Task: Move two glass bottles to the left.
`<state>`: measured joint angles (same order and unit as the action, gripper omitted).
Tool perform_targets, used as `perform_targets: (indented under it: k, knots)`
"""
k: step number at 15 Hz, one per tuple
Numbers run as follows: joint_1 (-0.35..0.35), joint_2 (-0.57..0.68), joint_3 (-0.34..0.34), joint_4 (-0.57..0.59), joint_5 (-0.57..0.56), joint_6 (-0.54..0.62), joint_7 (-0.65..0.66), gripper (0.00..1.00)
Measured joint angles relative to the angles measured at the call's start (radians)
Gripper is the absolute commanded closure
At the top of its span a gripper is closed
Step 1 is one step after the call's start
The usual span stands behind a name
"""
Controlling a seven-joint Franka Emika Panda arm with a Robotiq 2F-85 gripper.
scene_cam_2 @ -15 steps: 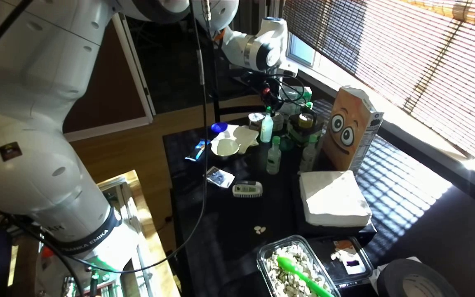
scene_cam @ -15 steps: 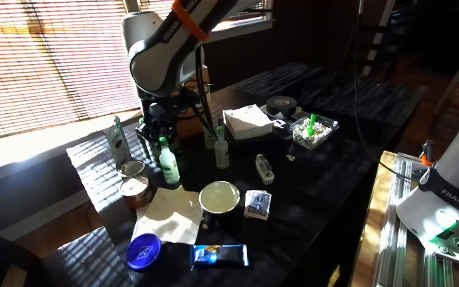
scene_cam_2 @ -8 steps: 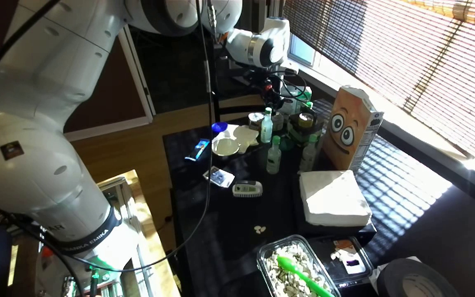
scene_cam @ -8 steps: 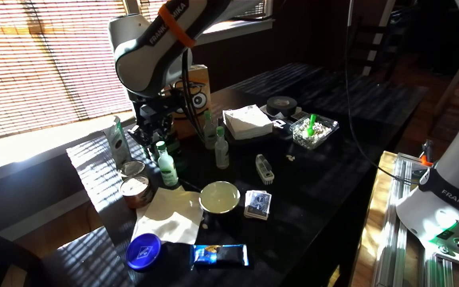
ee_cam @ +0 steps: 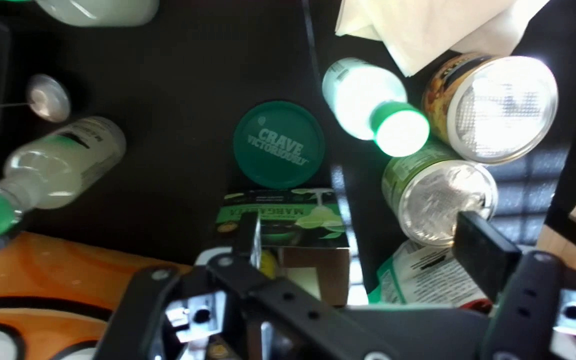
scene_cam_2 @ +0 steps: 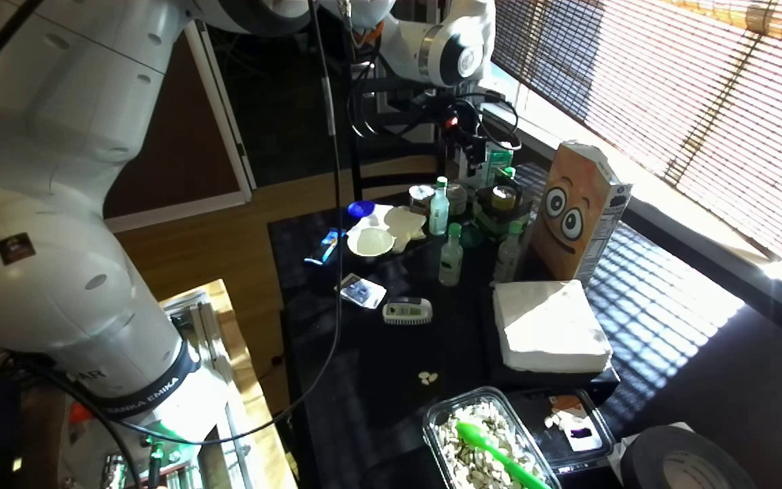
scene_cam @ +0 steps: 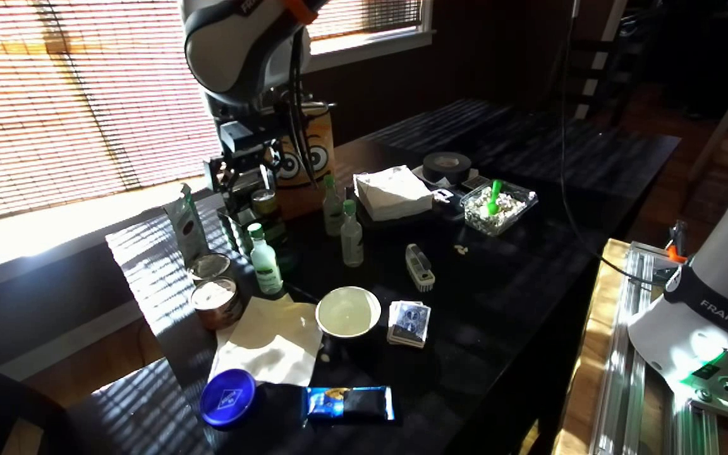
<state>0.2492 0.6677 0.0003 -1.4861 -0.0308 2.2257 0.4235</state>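
Gripper (ee_cam: 360, 232) spread wide above upright bright green bottle (scene_cam: 267, 265)

We have the bright green bottle standing on the dark table (scene_cam: 484, 297), lower than the fingertips and apart from them. In the wrist view it sits past the ends of the fingers (ee_cam: 485, 250), within the width between them. Jaws are wide apart, holding nothing. Bottle's long axis is vertical, cap up; from above, we see the cap end pointing to the lower right, toward the larger can (ee_cam: 503, 110) and the green can (ee_cam: 443, 202), both just beside it.

Clear bottle (scene_cam: 352, 241) and rear bottle (scene_cam: 333, 213) stand upright too, caps up, off to the gripper's side toward the orange face box (scene_cam_2: 561, 210). Rear one is nearer that box; its cap points lower left in the wrist view. Clear one shows there only as a piece at the upper left edge. Which of these two pairs with the green one, we can't tell.

Farther out, we log a round green lid (ee_cam: 279, 145) flat between rear and bright green bottles, a margarita pack (ee_cam: 288, 220) next to it, pale paper (ee_cam: 418, 22) near the larger can, and a bowl (scene_cam: 347, 309).
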Motion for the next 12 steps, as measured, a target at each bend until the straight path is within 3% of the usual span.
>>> perform_targets:
  k: [4, 7, 12]
  knots:
    - [-0.087, -0.118, -0.026, -0.178, 0.069, 0.014, 0.034, 0.0]
    - [-0.151, -0.196, -0.02, -0.334, 0.112, 0.1, -0.046, 0.0]
    - [-0.192, -0.289, 0.005, -0.568, 0.138, 0.195, -0.187, 0.0]
